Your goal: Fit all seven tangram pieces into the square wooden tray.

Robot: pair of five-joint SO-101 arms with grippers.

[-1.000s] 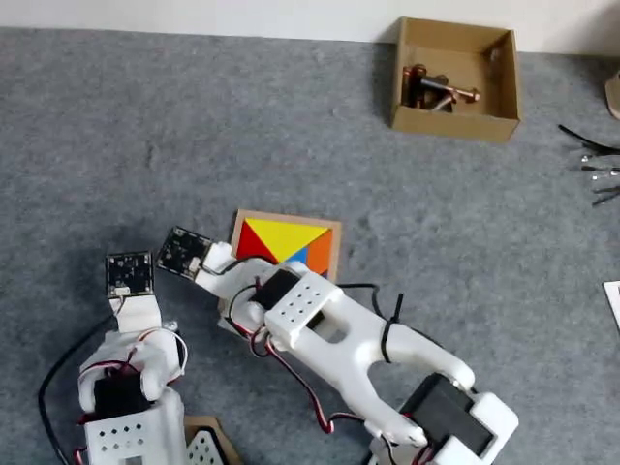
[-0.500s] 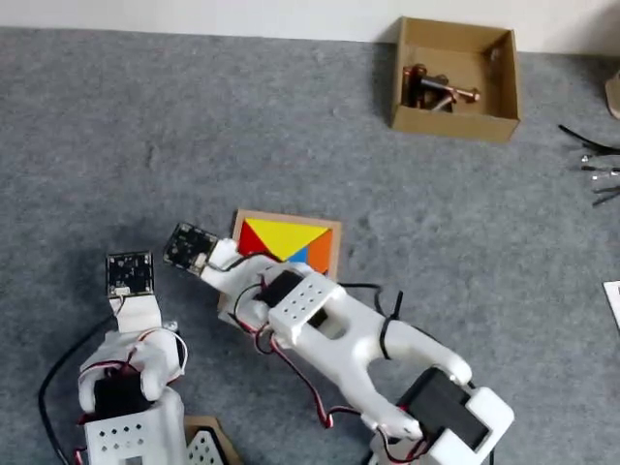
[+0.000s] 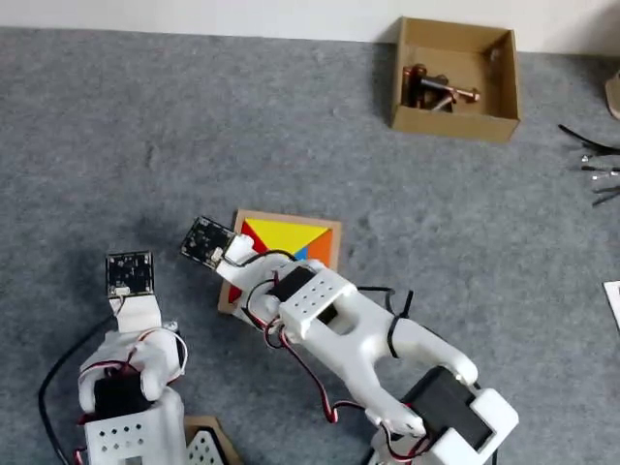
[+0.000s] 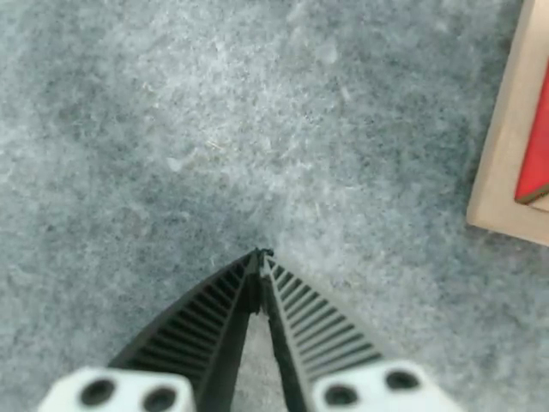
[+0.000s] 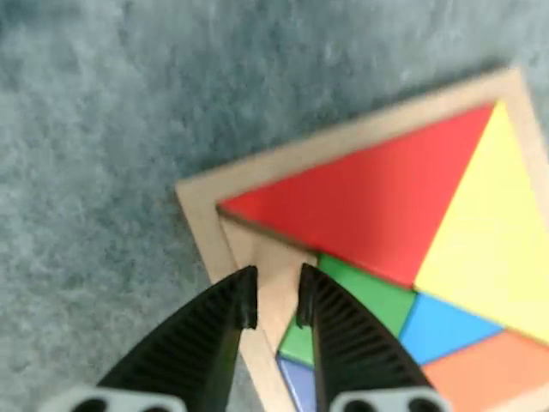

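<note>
While the right hand (image 5: 274, 302) hangs low over a corner of the tray (image 3: 291, 218), log its jaws as narrow: a slim gap, nothing gripped between them. The left hand (image 4: 260, 254) is pinched closed and empty, low over bare bench (image 4: 171, 103), just beside the tray's outer wall.

Location: the tray lies flat mid-bench in front of both arms, its near part under the right arm in the high view.

Progress, as you can judge it:
- Six colours count as in: red triangle (image 5: 360, 215), yellow triangle (image 5: 480, 232), green piece (image 5: 364, 311), blue piece (image 5: 446, 330), orange piece (image 5: 480, 371), and a violet sliver (image 5: 296, 379) at the edge of the right wrist view.
- Seventh piece: cannot tell; the hand covers that part.
- A bare wood patch (image 5: 270, 262) shows between wall, red and green. Red's edge there throws a shadow, so it likely rides a little high or skewed. Expect seating work rather than fetching.

Orientation:
- The tray is square, so it has no long axis; it sits turned slightly off the bench's far edge.
- Red's long edge runs along one tray wall, with its square corner pointing at the tray's middle.
- Yellow's long edge follows the far wall, with its point aimed back toward the arms.
</note>
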